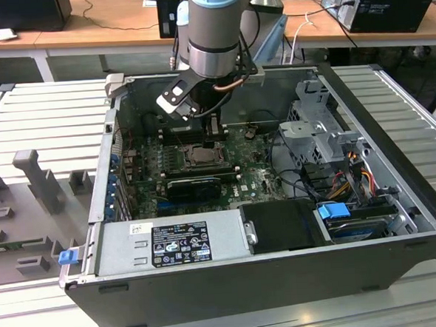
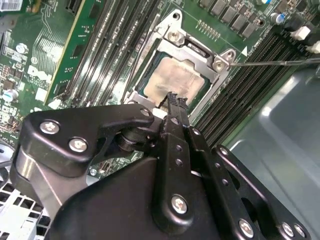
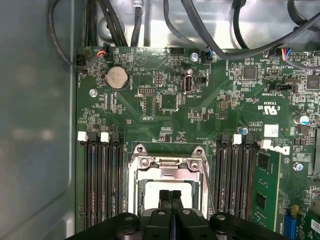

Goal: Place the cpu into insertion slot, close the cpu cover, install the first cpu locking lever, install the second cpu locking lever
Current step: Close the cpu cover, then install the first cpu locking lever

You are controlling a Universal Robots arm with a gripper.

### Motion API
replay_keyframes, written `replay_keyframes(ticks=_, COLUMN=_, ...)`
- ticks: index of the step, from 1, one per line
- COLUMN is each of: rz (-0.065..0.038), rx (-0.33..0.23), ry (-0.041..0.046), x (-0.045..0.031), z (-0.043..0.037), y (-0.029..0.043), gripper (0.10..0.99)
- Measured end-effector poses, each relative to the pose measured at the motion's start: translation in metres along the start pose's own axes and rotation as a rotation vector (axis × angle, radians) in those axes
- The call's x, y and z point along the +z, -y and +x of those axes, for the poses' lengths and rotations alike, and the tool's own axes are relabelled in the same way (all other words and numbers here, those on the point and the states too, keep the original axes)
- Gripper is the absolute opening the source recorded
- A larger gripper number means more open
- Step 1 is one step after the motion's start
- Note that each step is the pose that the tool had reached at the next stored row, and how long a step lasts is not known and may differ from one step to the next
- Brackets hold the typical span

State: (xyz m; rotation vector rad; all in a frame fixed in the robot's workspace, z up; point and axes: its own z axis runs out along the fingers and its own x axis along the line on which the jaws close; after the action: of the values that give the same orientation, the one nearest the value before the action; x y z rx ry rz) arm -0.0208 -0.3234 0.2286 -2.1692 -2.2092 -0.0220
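The open case sits mid-frame in the exterior view. Above its board, the hand hangs with fingertips pressed together, empty, just over the cpu, which lies in the slot under the lowered cover.

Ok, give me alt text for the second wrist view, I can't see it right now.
The gripper, fingers shut, has its tips at the edge of the insertion slot, where the cpu lies framed by the cpu cover. A thin metal lever juts from one socket corner over the black memory slots.
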Motion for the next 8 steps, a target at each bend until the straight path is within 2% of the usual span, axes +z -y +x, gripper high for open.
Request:
replay_keyframes(ticks=4, rz=0.000, rx=0.000, ry=0.0000, x=0.0001, z=0.0000, y=0.0020, gripper=0.106)
replay_keyframes(ticks=8, rz=0.000, rx=0.000, ry=0.0001, x=-0.0030, z=0.0002, y=0.0022, gripper=0.106)
